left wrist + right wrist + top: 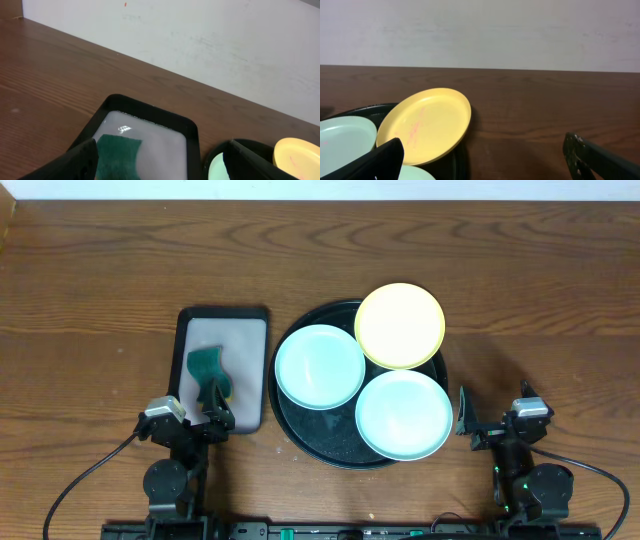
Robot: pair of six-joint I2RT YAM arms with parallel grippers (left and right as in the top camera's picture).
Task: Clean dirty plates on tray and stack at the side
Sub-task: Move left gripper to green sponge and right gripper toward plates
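Three plates (320, 366) all on the black tray (312, 435) — none stacked, so we're at the start. Left gripper (160, 161) and right gripper (485, 155) both gape wide, empty. Next, I'd guess — left grabs the green sponge (205, 363).

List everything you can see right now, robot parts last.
Yellow plate: one, yellow with faint reddish smears, overlapping the round tray's far right rim.
Mint plates: two, pale mint-green, on the round tray, one left and one near right.
Round tray: one, black, table centre.
Rectangular tray: one, grey with black rim, left of the round tray.
Sponge: one, dark green, on the rectangular tray.
Table: one, brown wood.
Wall: white, behind the table.
Left tool: open, at the rectangular tray's near end.
Right tool: open, right of the round tray.
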